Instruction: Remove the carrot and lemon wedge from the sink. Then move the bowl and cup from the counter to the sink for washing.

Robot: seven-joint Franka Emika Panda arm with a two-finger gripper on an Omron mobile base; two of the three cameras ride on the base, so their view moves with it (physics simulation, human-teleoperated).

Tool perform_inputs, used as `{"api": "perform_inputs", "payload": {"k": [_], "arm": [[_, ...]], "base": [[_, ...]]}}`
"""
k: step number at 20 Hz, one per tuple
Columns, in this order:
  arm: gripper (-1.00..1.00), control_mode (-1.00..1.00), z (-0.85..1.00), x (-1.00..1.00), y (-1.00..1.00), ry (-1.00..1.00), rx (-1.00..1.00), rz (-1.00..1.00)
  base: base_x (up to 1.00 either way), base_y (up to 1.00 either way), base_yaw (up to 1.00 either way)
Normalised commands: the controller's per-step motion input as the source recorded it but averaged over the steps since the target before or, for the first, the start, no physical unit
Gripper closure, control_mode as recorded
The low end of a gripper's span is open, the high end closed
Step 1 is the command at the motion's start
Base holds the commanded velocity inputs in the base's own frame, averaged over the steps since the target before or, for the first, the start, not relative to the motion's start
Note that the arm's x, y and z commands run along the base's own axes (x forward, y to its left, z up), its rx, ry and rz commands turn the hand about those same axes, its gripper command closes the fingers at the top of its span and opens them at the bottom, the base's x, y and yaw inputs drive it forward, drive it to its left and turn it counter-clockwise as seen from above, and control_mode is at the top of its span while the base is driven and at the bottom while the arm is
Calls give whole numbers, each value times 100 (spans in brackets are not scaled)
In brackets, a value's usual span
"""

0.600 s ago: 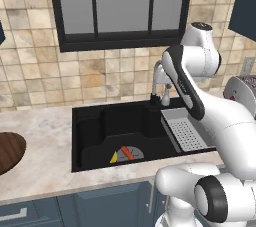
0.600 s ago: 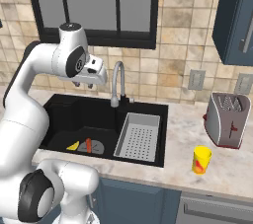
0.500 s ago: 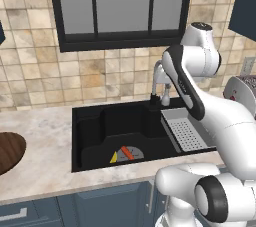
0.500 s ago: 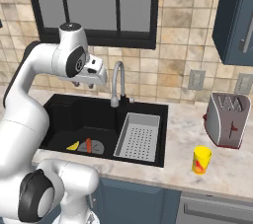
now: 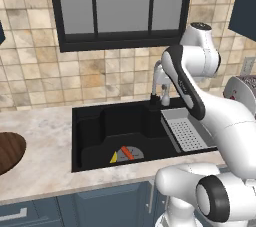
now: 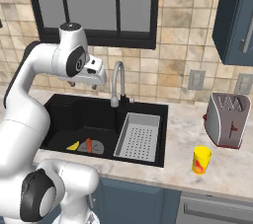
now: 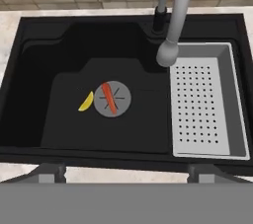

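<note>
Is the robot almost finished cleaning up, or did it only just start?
It only just started, and nothing looks done yet. The carrot lies across the drain and the lemon wedge beside it, both in the sink. The gripper hangs high above with open, empty jaws. The bowl and cup wait on the counter.

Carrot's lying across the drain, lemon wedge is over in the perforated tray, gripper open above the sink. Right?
Not quite. The lemon wedge lies on the sink floor beside the drain, not in the perforated tray; the hand view shows it. The carrot does cross the drain, with the gripper open above.
</note>
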Motion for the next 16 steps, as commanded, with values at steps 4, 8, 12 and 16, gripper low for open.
{"api": "perform_inputs", "payload": {"k": [4, 8, 12, 16], "arm": [[-100, -100, 0, 0, 12, 13, 0, 0], [-100, -100, -2, 0, 16, 13, -2, 0], [-100, -100, -1, 0, 18, 5, -2, 0], [-100, -100, -2, -1, 17, 0, 0, 0]], "base": [[0, 0, 0], [0, 0, 0], [0, 0, 0], [0, 0, 0]]}}
